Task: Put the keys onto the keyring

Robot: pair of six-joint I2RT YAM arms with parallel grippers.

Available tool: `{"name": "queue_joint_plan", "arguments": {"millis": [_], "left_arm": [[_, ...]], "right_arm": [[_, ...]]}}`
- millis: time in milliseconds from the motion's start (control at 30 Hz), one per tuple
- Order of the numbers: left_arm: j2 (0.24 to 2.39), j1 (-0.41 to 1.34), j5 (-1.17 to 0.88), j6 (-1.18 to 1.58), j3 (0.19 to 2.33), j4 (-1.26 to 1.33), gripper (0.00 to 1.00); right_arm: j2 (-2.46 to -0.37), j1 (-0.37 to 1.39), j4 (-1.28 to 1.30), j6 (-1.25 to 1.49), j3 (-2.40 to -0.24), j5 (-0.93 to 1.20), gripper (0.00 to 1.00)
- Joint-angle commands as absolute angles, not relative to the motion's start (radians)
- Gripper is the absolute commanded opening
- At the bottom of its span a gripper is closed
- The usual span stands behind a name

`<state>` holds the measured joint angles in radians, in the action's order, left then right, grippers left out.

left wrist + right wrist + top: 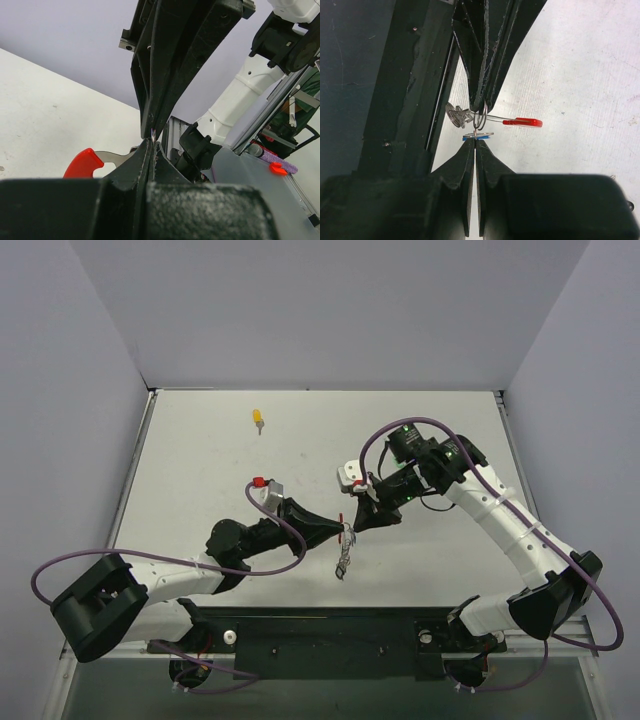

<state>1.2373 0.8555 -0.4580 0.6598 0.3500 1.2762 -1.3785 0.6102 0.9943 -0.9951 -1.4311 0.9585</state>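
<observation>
Your right gripper (475,146) is clenched on the blue key (470,137), which is pinched flat at its fingertips. Tip to tip with it, your left gripper (483,106) is clamped on the keyring (521,122). A red-headed key on the ring sticks out sideways and small silver pieces hang from the loop. Key and ring sit just beside each other above the middle of the table (200,470); whether they touch cannot be told. A yellow key (258,419) lies far left, well apart.

The overhead view looks down on the whole table (200,460); both wrist views sit close, seemingly sharing the keyring (520,122).
</observation>
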Motion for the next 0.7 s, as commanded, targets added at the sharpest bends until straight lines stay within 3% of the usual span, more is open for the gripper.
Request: {"name": "queue_joint_plan", "arguments": {"millis": [0,667], "left_arm": [[1.223,0.853,-0.439,0.644,0.353,1.424,0.0],[1.236,0.853,-0.457,0.661,0.356,1.425,0.0]], "right_arm": [[-1.379,0.618,1.006,-0.991,-1.434,0.999,0.0],[-1.374,0.615,0.994,-0.966,-1.44,0.993,0.0]]}}
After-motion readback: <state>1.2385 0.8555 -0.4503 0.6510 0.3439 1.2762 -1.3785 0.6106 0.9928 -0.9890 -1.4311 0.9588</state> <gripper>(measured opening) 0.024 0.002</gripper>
